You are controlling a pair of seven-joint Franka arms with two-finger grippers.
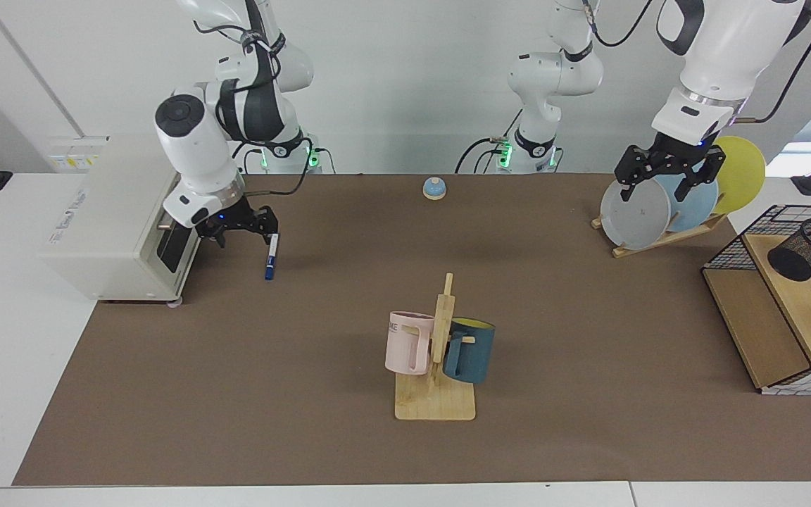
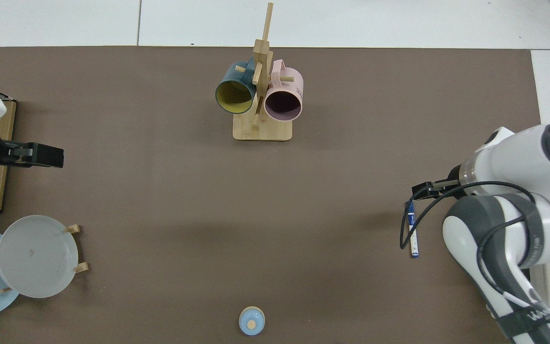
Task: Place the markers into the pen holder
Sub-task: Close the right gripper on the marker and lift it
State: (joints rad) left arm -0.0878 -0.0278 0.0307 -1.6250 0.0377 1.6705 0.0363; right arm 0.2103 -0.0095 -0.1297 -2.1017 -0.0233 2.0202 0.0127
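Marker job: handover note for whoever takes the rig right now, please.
Right tool: open, low over the mat beside the toaster oven, next to the marker, not gripping it.
Left tool: open, waiting above the plate rack.
Marker lies flat on the mat. Pen holder sits upright on the wooden shelf inside the wire basket frame, across the table.
Done: nothing placed.
Left: grasp marker, carry it over, drop into holder.

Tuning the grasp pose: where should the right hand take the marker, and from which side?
Mid-barrel, from straight above. The marker lies flat on the brown mat, nothing beside it, so fingers should straddle its slim width. The open right hand hangs near its far end.
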